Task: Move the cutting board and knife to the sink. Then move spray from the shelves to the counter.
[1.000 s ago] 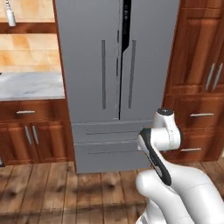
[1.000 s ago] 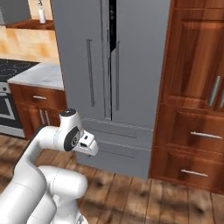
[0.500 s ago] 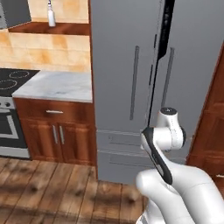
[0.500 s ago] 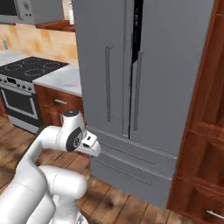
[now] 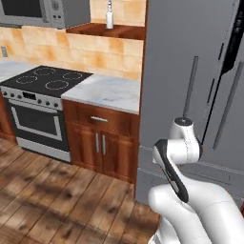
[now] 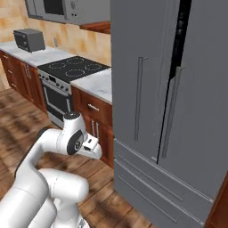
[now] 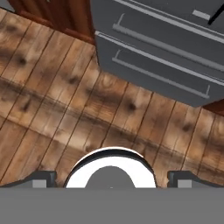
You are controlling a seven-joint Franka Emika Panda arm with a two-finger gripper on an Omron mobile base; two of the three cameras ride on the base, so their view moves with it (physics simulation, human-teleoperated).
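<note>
Over the wood floor [image 7: 65, 100] by the fridge [image 5: 190, 71], my gripper [image 7: 111, 178] hangs w/ jaws spread fully wide, holding nothing. Counter [image 5: 107, 90] sits betw. stovetop [image 5: 45, 78] & fridge; spray [image 5: 109, 19] stands upright on shelves [image 5: 114, 31] above it.
</note>
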